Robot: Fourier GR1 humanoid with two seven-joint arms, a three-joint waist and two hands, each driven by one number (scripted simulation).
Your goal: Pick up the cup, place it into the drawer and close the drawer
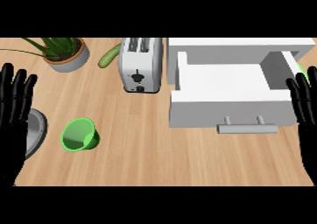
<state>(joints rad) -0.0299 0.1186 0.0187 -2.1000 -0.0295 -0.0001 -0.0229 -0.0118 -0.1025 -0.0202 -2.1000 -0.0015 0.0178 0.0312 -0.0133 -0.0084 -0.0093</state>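
Observation:
A green cup (80,134) lies tipped on the wooden counter at the lower left, its mouth facing up and left. The white drawer (180,111) stands pulled open at the right, its inside bare, with a grey handle (247,128) on its front. My left hand (9,113) rests open at the left edge, fingers up, well left of the cup. At the right edge my right hand (308,105) also rests open with fingers up, beside the drawer's right wall. Neither hand touches anything.
A silver toaster (140,64) stands left of the drawer. A potted plant (63,53) is at the back left, with a green cucumber (109,56) beside it. A grey round rim (37,131) shows by my left hand. A green thing (301,71) peeks behind the drawer.

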